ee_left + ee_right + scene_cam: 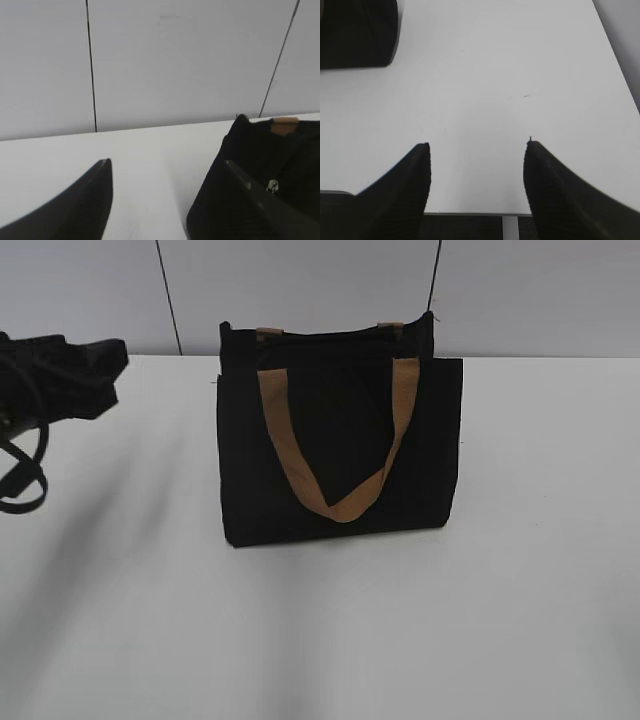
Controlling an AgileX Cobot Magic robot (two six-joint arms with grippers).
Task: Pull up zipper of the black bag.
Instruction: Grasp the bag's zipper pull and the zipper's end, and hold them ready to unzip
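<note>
The black bag lies flat on the white worktop, near the back wall, with one tan strap handle lying on its front face. The zipper shows only in the left wrist view, as a small silver tab on the top edge at the bag's left end; from the exterior view it cannot be made out. The left gripper hovers beside that end of the bag, jaws apart and empty, the right-hand finger overlapping the bag's side in that view. The right gripper is over bare worktop, well apart from the bag, jaws likewise apart with nothing between them. Risks, as judged: the tab is tiny against black fabric, so the jaws may close on cloth or miss the pull altogether. The bag is soft and unrestrained; a pull along the zip line with no second hold could drag it instead of moving the slider. The rear strap sits near the zip line and could be caught.
</note>
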